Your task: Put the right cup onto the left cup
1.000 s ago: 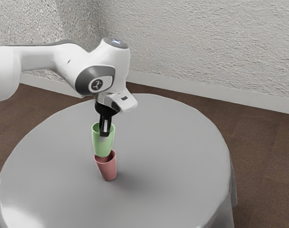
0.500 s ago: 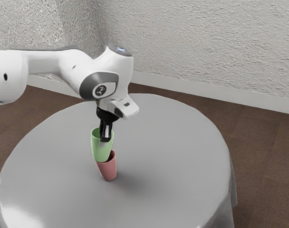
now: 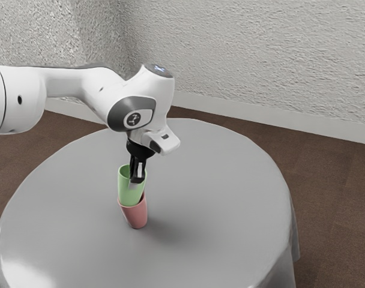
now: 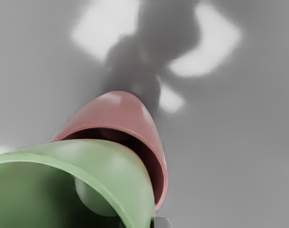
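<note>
Pincer: the pincer [image 3: 136, 180] is grasping the green cup by its side wall, near the rim, on the side toward the exterior view's right.
Green cup: the green cup [image 3: 129, 194] is mouth up, directly above the red cup, its lower end at the red one's mouth and most of its body standing out above it. Whether it touches the inside, I cannot tell.
Red cup: the red cup [image 3: 136, 216] stands upright on the worktop [image 3: 221, 204], mouth up; in the wrist view a dark crescent of its inside shows beside the green wall.
Arm: the white arm [image 3: 74, 83] comes in from the exterior view's left, its hand above the cups.
Worktop: round, under a grey cloth, with dark shadows and bright patches beside the red cup in the wrist view.
Room: brown floor [image 3: 332, 198], rough pale wall [image 3: 260, 54].
</note>
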Action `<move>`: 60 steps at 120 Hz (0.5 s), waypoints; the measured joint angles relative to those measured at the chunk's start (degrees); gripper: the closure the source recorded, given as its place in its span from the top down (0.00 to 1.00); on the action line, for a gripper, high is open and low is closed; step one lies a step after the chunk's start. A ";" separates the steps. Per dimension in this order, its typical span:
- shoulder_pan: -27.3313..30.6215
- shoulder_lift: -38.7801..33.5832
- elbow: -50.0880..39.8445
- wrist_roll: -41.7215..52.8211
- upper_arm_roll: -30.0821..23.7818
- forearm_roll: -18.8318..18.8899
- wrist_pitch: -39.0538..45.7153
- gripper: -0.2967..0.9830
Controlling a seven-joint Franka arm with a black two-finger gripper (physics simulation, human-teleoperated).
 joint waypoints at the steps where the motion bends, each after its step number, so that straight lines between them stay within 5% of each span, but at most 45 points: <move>1: 0.00 0.00 0.08 0.00 0.00 -0.01 -0.03 0.25; 27: -0.09 -0.73 0.73 -0.02 0.00 -0.27 -0.57 0.57; 60: -0.09 -1.34 3.47 0.15 0.00 -0.42 -0.97 0.71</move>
